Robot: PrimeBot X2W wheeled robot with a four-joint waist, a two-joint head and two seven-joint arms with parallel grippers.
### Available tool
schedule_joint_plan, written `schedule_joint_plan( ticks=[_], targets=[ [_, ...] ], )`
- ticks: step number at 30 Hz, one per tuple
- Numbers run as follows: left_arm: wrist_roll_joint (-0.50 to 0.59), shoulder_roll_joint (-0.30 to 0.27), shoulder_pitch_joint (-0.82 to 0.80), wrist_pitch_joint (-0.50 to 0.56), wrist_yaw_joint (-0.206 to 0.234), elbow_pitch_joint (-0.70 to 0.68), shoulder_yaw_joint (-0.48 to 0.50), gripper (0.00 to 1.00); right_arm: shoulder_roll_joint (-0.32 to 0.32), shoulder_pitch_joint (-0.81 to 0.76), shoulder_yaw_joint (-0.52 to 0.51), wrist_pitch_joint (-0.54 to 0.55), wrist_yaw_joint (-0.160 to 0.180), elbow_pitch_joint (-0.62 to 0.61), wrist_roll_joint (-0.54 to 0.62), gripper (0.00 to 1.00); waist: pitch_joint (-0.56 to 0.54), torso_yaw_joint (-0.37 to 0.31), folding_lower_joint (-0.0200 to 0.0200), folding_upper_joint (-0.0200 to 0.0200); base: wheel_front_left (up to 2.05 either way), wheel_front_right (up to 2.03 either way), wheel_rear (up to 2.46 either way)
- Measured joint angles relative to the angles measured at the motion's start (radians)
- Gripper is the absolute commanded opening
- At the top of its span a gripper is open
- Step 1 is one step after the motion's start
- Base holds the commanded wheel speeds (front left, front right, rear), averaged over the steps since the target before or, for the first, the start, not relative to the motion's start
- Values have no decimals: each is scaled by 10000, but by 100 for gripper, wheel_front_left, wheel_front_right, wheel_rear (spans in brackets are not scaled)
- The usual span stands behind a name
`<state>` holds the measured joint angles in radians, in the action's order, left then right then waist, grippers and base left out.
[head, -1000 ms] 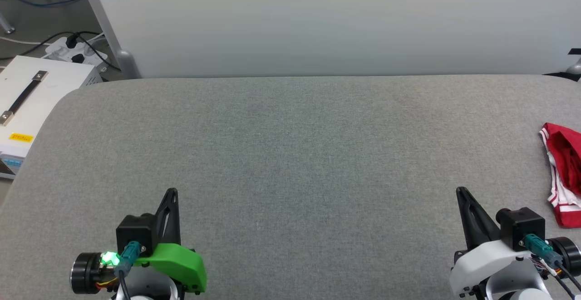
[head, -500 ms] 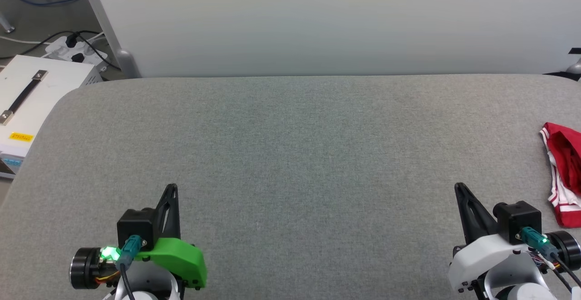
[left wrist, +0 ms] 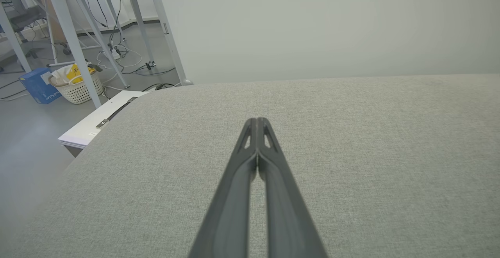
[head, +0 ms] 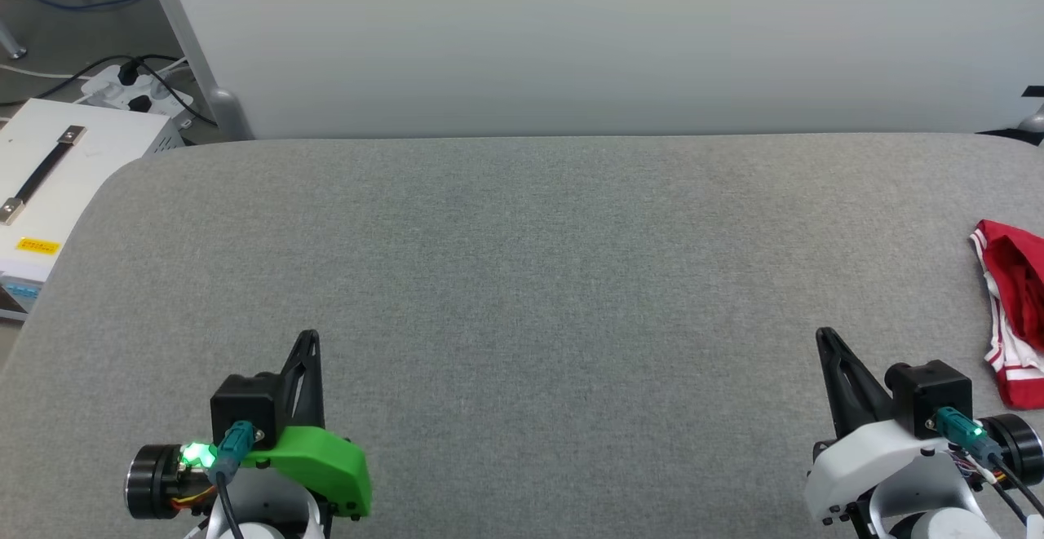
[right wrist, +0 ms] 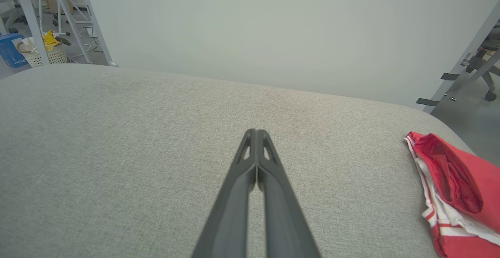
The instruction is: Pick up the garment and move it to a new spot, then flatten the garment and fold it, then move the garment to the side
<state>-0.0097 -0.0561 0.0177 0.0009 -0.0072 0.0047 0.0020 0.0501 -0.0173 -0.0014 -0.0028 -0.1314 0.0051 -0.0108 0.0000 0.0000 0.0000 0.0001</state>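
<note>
Left gripper and right gripper sat clenched, empty; garment lay bunched at table's right edge, so a sloppy grab risked shoving it off.

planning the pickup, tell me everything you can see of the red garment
The garment is thin red fabric with white panels and red-and-white striped trim. It lies bunched on the grey padded table near its right edge, partly cut off in both views. The shut right claw sits apart from it.
</note>
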Motion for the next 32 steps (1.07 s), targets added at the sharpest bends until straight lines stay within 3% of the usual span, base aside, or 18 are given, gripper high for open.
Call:
schedule_joint_plan(
  ticks=[32],
  targets=[
    [0,4,-2,0,31,-8,-2,0,-2,2,2,0,0,-4,0,0,0,0,0,0,0,0,0]
  ],
)
